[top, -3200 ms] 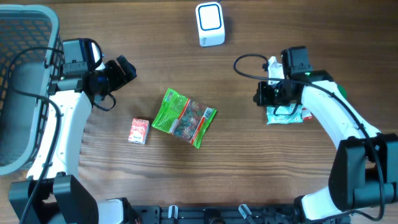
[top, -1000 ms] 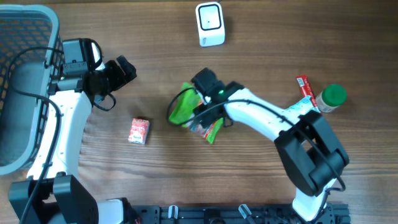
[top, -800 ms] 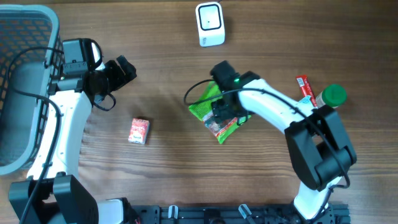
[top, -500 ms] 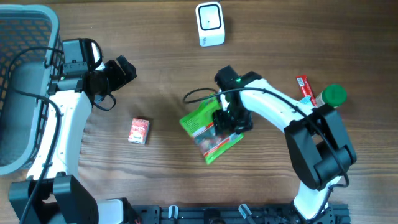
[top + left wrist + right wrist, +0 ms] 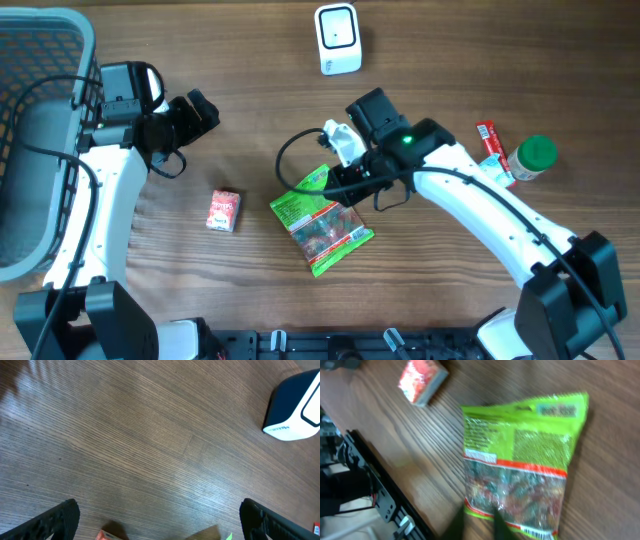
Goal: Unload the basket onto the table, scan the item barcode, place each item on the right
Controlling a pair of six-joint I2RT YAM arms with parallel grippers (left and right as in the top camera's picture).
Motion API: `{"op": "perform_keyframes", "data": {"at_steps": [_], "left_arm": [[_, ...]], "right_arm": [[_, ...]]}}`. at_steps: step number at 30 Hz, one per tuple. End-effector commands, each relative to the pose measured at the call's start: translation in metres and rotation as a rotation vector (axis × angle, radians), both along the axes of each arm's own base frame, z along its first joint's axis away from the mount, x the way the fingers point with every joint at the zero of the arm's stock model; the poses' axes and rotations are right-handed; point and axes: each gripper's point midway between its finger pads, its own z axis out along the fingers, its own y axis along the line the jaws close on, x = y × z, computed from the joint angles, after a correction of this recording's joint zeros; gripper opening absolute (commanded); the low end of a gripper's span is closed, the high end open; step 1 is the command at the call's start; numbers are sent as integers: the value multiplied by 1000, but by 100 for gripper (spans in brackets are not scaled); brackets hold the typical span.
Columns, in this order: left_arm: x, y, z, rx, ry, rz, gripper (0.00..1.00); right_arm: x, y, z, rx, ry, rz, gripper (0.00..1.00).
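A green snack bag (image 5: 320,224) lies flat on the table's middle, its printed back side up. My right gripper (image 5: 346,184) is nearly shut and empty, above the bag. In the right wrist view the bag (image 5: 520,465) lies right of centre, and a barcode (image 5: 536,534) shows at its lower edge beside the blurred dark right gripper (image 5: 479,525). The white and blue scanner (image 5: 337,38) stands at the far middle of the table, and also shows as the scanner (image 5: 295,407) in the left wrist view. My left gripper (image 5: 200,112) is open over bare wood at the left, its fingers (image 5: 60,520) wide apart.
A small red box (image 5: 224,210) lies left of the bag. A grey basket (image 5: 40,60) fills the far left. A green-capped bottle (image 5: 530,158) and a red packet (image 5: 490,145) sit at the right. The black table rail (image 5: 380,495) runs along the front edge.
My right gripper has shifted the green bag on the table and risen off it. The left arm has not moved.
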Motion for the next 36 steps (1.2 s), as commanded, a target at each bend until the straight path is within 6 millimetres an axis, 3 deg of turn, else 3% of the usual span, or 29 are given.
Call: {"op": "perform_keyframes", "data": {"at_steps": [1, 10, 14, 18, 20, 22, 28, 32, 36], "left_arm": [[4, -2, 8, 1, -24, -17, 100], [4, -2, 8, 1, -24, -17, 100], [4, -2, 8, 1, -24, -17, 100], [4, -2, 8, 1, -24, -17, 100], [4, -2, 8, 1, -24, -17, 100], [4, -2, 8, 1, -24, -17, 100], [4, -2, 8, 1, -24, -17, 100], [4, -2, 8, 1, -24, -17, 100], [4, -2, 8, 1, -24, -17, 100]], "right_arm": [[-10, 16, -18, -71, -114, 158, 5], [-15, 60, -69, -294, -419, 417, 4], [-18, 78, -82, -257, -428, 455, 4], [-36, 97, -95, -160, -363, 512, 4], [-38, 98, -99, -166, -364, 524, 4], [-34, 102, -97, -163, -356, 454, 4], [-37, 139, -78, 19, -192, 167, 4], [-23, 130, -94, -70, -177, -23, 4], [-28, 118, -123, -145, -72, -131, 4]]}}
